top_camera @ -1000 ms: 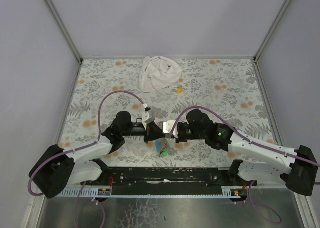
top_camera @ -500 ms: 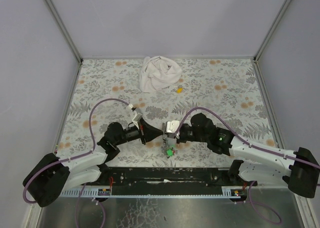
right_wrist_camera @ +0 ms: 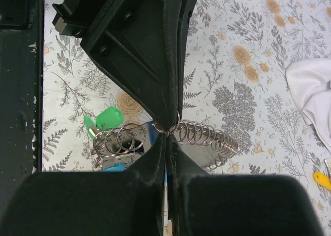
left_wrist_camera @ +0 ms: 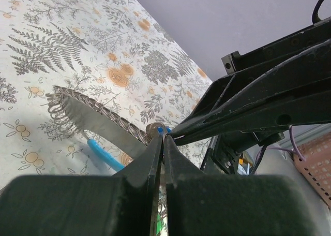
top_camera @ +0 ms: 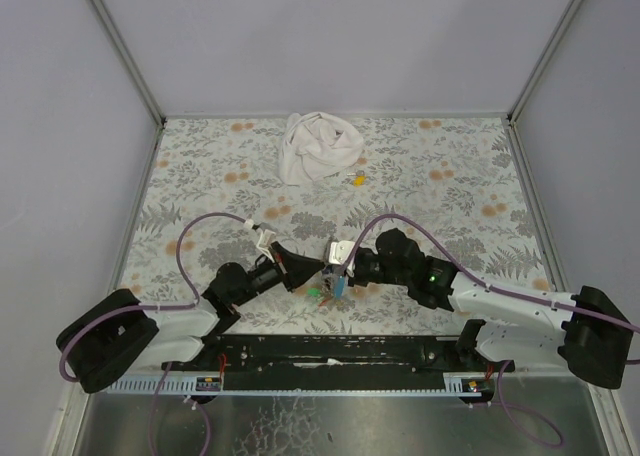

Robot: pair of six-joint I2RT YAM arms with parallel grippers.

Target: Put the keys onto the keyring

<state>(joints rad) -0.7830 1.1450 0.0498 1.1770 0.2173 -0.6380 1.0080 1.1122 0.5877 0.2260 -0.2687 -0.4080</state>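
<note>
My left gripper (top_camera: 319, 272) and right gripper (top_camera: 337, 270) meet tip to tip low over the table, both shut. In the right wrist view the right gripper (right_wrist_camera: 166, 134) and the left fingers (right_wrist_camera: 165, 65) from above pinch one thin metal keyring (right_wrist_camera: 167, 127). A grey strap (right_wrist_camera: 207, 152) with a wire coil along its edge hangs from it. A green-capped key (right_wrist_camera: 109, 117) and several small rings (right_wrist_camera: 116, 140) hang beside it, with a blue piece (right_wrist_camera: 116, 167) below. In the left wrist view the left gripper (left_wrist_camera: 163, 137) is shut beside the strap (left_wrist_camera: 98, 119).
A crumpled white cloth (top_camera: 318, 147) lies at the back of the floral table, with a small yellow piece (top_camera: 357, 179) next to it. Grey walls enclose the table on three sides. The black base rail (top_camera: 340, 351) runs along the near edge.
Both grippers have stayed at about the same height and place. The keys that hung below them still hang there. The left gripper has turned.
</note>
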